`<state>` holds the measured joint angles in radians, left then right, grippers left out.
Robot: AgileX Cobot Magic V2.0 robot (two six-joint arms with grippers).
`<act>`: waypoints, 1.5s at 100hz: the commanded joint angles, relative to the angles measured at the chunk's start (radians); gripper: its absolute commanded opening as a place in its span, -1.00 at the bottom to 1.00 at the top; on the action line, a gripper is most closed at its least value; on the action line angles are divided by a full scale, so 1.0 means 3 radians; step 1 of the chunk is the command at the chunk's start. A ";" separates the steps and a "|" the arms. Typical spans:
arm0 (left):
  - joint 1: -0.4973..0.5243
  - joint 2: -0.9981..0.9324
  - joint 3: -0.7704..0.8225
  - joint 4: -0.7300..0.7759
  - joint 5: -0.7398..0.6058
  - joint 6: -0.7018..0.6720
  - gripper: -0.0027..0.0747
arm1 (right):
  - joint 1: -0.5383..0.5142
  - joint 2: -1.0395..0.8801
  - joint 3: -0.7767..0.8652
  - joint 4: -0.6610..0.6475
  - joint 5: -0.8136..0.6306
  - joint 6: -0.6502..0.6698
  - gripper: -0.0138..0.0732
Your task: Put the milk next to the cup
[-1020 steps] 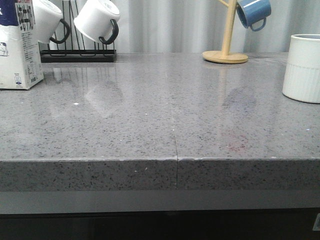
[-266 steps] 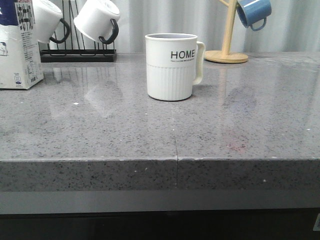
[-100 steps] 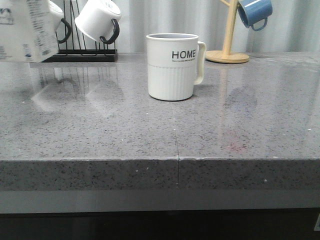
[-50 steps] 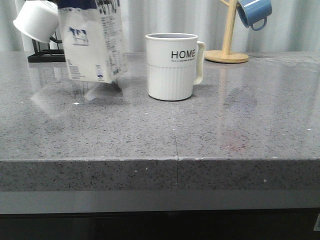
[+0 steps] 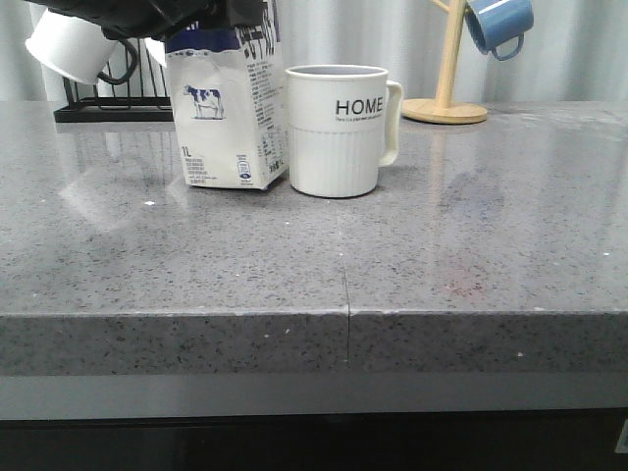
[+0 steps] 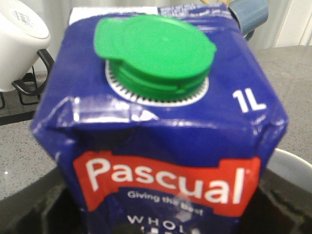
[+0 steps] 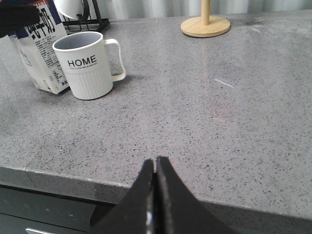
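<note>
A grey speckled stone counter [image 5: 392, 265] runs back to a pale curtain, with a black mug rack [image 5: 108, 108] at the rear left and a wooden mug tree [image 5: 446, 69] holding a blue mug [image 5: 498, 25] at the rear right. The left gripper [image 5: 211, 15] pinches the top of the milk [image 5: 228, 118], which stands upright on the counter just beside the cup [image 5: 339, 130], seemingly touching its side away from the handle, so the hold likely only steadies it before letting go. The right gripper [image 7: 155, 168], fingers pressed together and holding nothing, hangs near the counter's front edge, well apart from both, probably parked out of the way.
</note>
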<state>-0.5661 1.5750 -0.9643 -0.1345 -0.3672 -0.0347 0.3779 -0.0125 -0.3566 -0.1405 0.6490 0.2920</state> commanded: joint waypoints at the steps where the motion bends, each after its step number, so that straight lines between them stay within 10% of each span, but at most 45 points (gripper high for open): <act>1: -0.0030 -0.0123 -0.0119 0.0030 -0.0288 -0.0006 0.09 | -0.0008 0.0042 -0.0077 -0.0024 -0.0257 -0.0008 -0.83; 17: -0.0030 -0.0130 -0.0119 0.0030 -0.0208 -0.0006 0.81 | -0.0008 0.0042 -0.0077 -0.0024 -0.0257 -0.0008 -0.83; 61: -0.0172 -0.0664 0.0331 0.0030 -0.0070 0.0163 0.70 | -0.0008 0.0042 -0.0077 -0.0024 -0.0257 -0.0008 -0.83; 113: 0.0637 -0.1860 0.0508 0.0124 0.1420 0.0374 -0.99 | -0.0008 0.0042 -0.0077 -0.0024 -0.0257 -0.0008 -0.83; 150: 0.1496 -0.2924 0.1130 0.0124 0.1801 0.0374 -0.99 | -0.0008 0.0042 -0.0077 -0.0024 -0.0257 -0.0008 -0.83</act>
<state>-0.1592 0.7685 -0.6344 -0.0966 0.2096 0.0755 0.3779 -0.0125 -0.3566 -0.1405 0.6490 0.2938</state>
